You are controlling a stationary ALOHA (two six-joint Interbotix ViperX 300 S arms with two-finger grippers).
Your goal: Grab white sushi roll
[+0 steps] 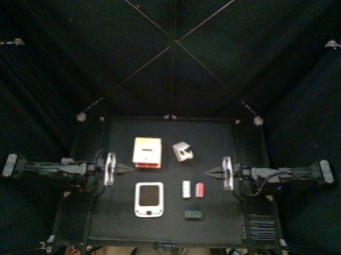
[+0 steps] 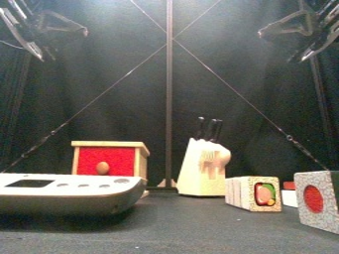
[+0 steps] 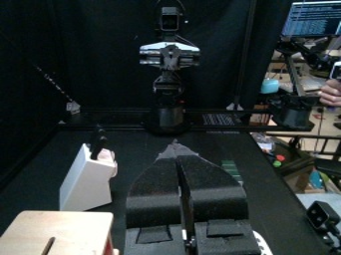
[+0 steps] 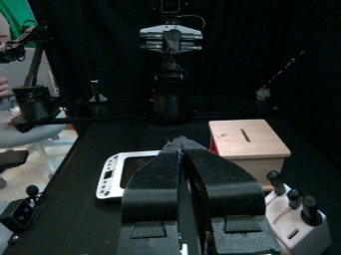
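Resting at the start is where I judge myself to be: nothing of the grab is done yet. My left gripper [image 3: 177,149] has its jaws pressed together on nothing, and my right gripper [image 4: 184,147] is closed and empty as well. From above, both arms sit high at the table's [image 1: 120,224] side edges, left and right, well apart from the things in the middle. The roll [image 1: 186,188] lies on the table just beside a small red piece [image 1: 200,188], with the flat white device [image 1: 150,198] on its other side and a small black piece [image 1: 194,212] nearer the front edge. Further back stand the red box [image 1: 147,149] and the knife block [image 1: 182,151], clear of it. The roll lies closer to my right gripper than to my left, so I think the right arm is the natural one to use. All of it is left to do: spread the jaws, reach in over the roll, come down without knocking the red piece or the device, close on it and lift. The roll is tiny, so the pinch will need careful centring. Neither wrist view shows it to me.
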